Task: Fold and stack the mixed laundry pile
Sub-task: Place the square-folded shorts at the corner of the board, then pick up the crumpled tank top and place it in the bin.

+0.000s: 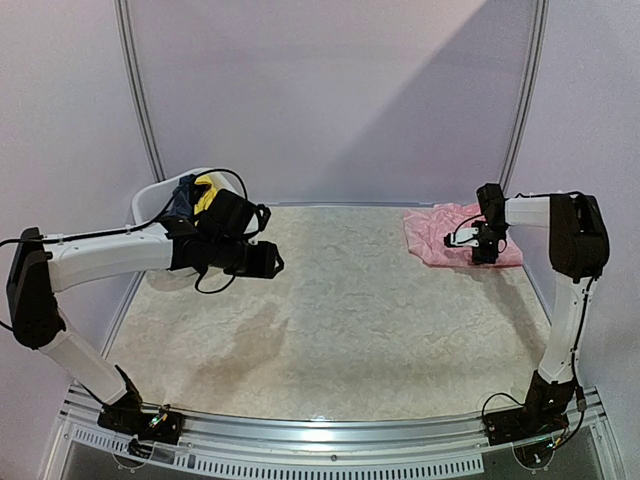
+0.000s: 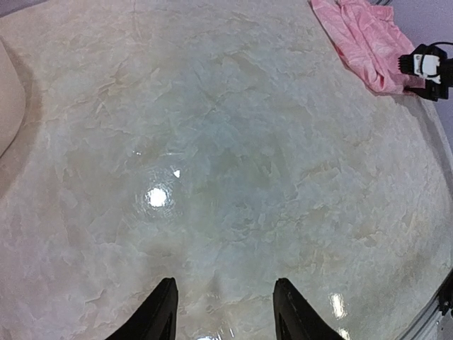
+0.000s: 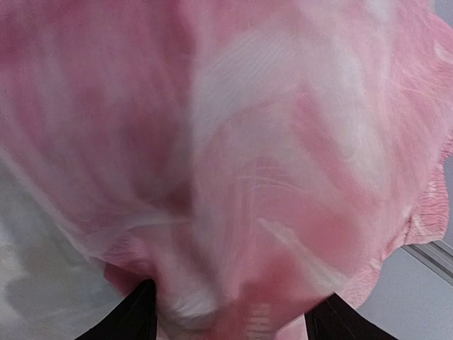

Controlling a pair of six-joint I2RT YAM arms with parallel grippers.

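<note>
A thin pink garment [image 1: 440,232] lies flat at the back right of the table; it also shows in the left wrist view [image 2: 364,39]. My right gripper [image 1: 487,248] is low over its right part, jaws wide open, with pink fabric [image 3: 233,177] filling the right wrist view between the fingertips [image 3: 138,319]. A navy piece [image 1: 184,198] and a yellow piece [image 1: 207,192] sit in the tub at the back left. My left gripper [image 1: 268,260] hovers over bare table right of the tub, open and empty [image 2: 226,312].
The white plastic tub [image 1: 150,200] stands at the back left edge, its wall at the left of the left wrist view [image 2: 7,99]. The marbled tabletop [image 1: 340,330] spreads between the arms. A metal rail [image 1: 330,432] runs along the near edge.
</note>
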